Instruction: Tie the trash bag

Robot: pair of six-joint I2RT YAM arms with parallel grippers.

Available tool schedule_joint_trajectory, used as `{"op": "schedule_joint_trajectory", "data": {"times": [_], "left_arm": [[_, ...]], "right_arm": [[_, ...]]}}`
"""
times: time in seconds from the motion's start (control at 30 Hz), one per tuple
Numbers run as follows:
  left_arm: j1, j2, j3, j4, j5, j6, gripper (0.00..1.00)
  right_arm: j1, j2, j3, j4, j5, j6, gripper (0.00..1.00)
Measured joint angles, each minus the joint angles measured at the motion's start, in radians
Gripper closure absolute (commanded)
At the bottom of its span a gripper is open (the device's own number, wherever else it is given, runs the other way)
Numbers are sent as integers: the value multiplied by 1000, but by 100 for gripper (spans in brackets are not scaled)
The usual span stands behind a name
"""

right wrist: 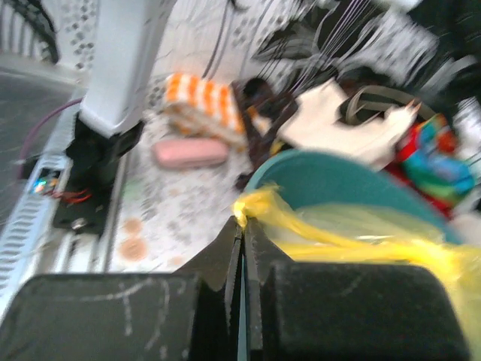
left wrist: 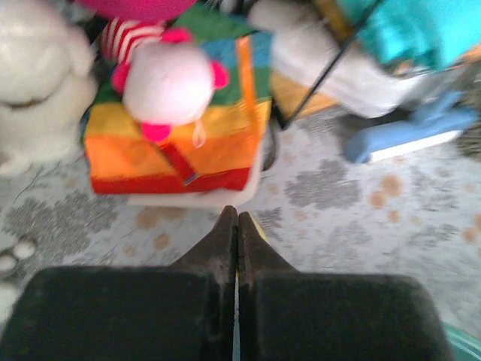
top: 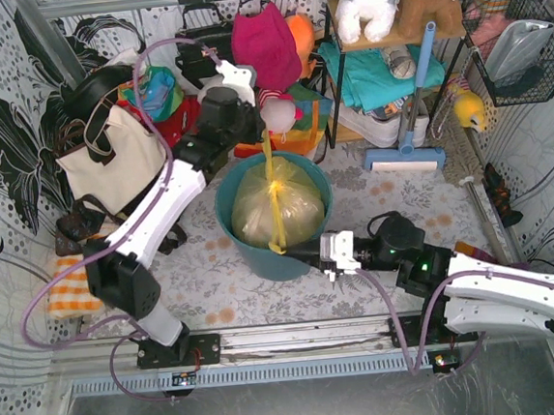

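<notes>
From above, the teal bin (top: 262, 259) hides the lower part of the trash bag (top: 282, 207), and the left wrist's body covers the spot where the bag's upper strand ends. The right arm (top: 517, 293) runs off the right edge. The left wrist view is soft throughout; only a yellow sliver shows beside the pressed-together fingers of the left tool (left wrist: 237, 219). The right wrist view is smeared, and beyond the right tool (right wrist: 242, 226) the bag's yellow plastic leaves by the right edge.
</notes>
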Motion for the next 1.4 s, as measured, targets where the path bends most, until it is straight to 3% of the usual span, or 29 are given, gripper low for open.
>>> {"op": "schedule_joint_trajectory", "data": {"times": [0.13, 0.3, 0.57, 0.63, 0.77, 0.93, 1.03, 1.17, 1.33, 1.4], "left_arm": [[0, 135, 43, -107, -106, 13, 100], [2, 283, 232, -211, -163, 27, 100], [3, 151, 371, -220, -62, 21, 100], [3, 99, 383, -217, -4, 15, 100], [-4, 40, 355, -216, 108, -2, 97], [-24, -11, 145, -216, 148, -24, 89], [-27, -24, 47, -225, 143, -35, 91], [-27, -24, 25, -219, 125, -35, 98], [-27, 19, 100, -217, 79, -21, 100], [-27, 39, 124, -204, 63, -19, 100]], "right_arm": [[-1, 13, -88, 3, -15, 109, 100], [3, 22, -46, 2, -85, 138, 100], [3, 40, 182, -37, -87, 79, 100], [3, 39, 198, -44, -38, 61, 90], [3, 37, 194, -87, 61, 24, 74], [3, 4, 157, -116, 130, -2, 63], [3, 4, 157, -140, 164, -23, 58], [3, 47, 182, -228, 217, -65, 46], [3, 145, 298, -390, 283, -113, 43], [3, 166, 332, -425, 297, -126, 48]]}}
